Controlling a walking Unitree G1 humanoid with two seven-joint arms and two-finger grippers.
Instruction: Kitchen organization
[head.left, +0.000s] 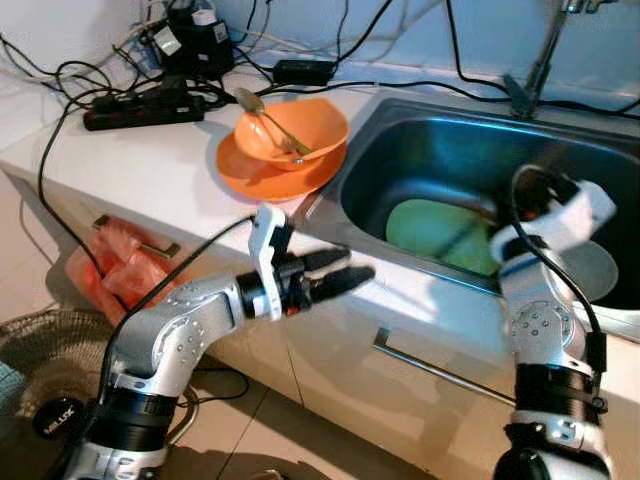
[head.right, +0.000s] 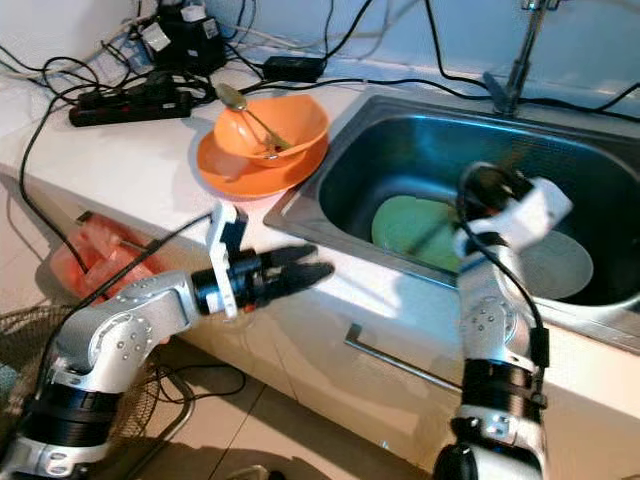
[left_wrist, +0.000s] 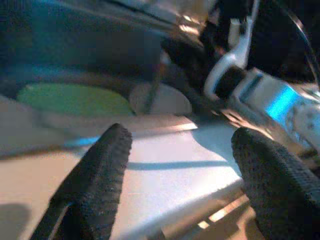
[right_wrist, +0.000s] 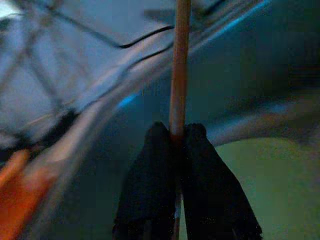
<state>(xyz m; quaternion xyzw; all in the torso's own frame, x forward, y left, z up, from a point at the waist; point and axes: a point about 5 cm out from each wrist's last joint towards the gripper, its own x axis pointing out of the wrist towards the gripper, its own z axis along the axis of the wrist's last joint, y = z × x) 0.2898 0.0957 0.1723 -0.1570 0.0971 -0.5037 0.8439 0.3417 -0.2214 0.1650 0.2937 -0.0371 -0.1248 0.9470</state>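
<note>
The big white counter (head.left: 150, 170) holds a steel sink (head.left: 420, 140) at its right end. The sink's front rim runs along the counter's front edge. A green plate (head.left: 430, 235) lies flat on the sink floor near the front wall, and a pale plate (head.left: 600, 270) sits beside it toward the right side. An orange plate (head.left: 250, 170) rests on the counter just by the sink's left rim, with an orange bowl (head.left: 300, 125) on top and a spoon (head.left: 270, 118) leaning in the bowl. Black cables and a power strip (head.left: 140, 105) crowd the back left corner.

The right gripper (right_wrist: 175, 145) is down in the sink over the green plate. Its two fingers are pressed tight on a thin stick (right_wrist: 180, 60), maybe a chopstick, which points up between them. The left gripper (head.left: 335, 280) hangs in front of the counter's front edge, below the orange plate. Its fingers are spread wide and hold nothing.

The stick is thin and smooth, and the fingers grab it only partway along. It could tip or slide out and drop back in the sink. If the arm lifts fast, the stick might bump the sink wall or the tap. The left arm could knock the orange stack off its edge.
</note>
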